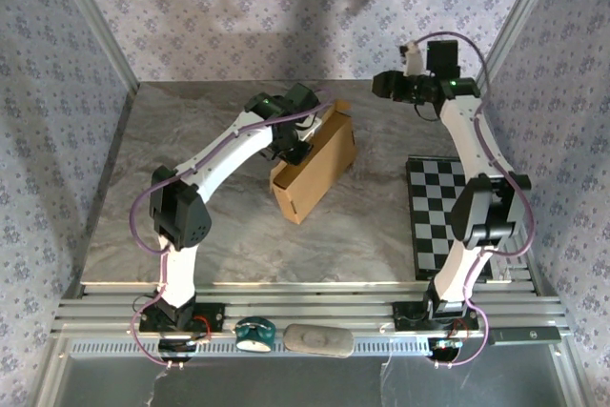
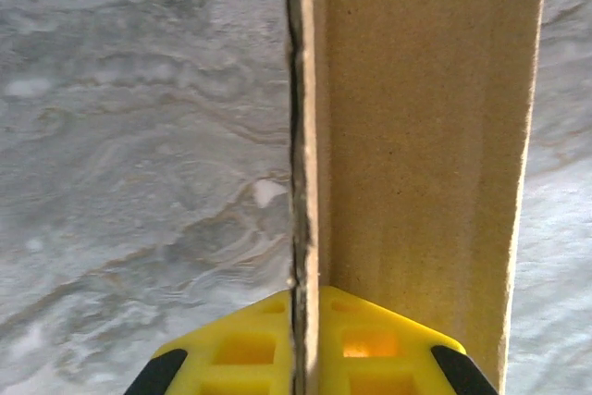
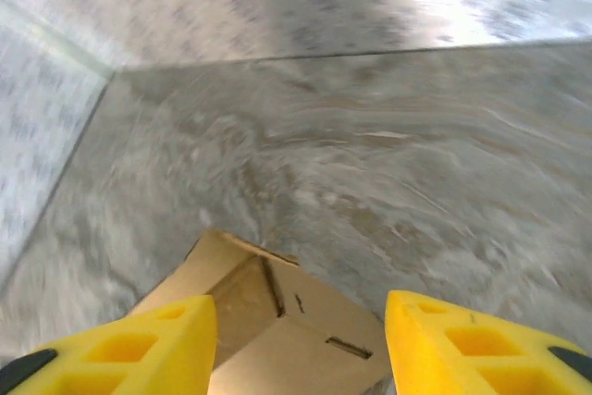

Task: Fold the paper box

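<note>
The paper box (image 1: 319, 171), plain tan cardboard and partly formed, stands tilted on the marble table near the middle. My left gripper (image 1: 294, 143) comes at it from the left and is shut on a thin upright wall of the box (image 2: 425, 136); in the left wrist view the yellow fingers (image 2: 370, 344) press on both sides of that edge. My right gripper (image 1: 383, 84) hangs in the air at the back right, apart from the box. In the right wrist view its yellow fingers (image 3: 157, 344) stand apart with nothing between them, and the box (image 3: 277, 321) lies below.
A black-and-white checkered board (image 1: 448, 216) lies on the table at the right, under the right arm. A teal object (image 1: 255, 333) and a grey oblong object (image 1: 318, 339) rest on the front rail. Wallpapered walls close in the left, back and right sides.
</note>
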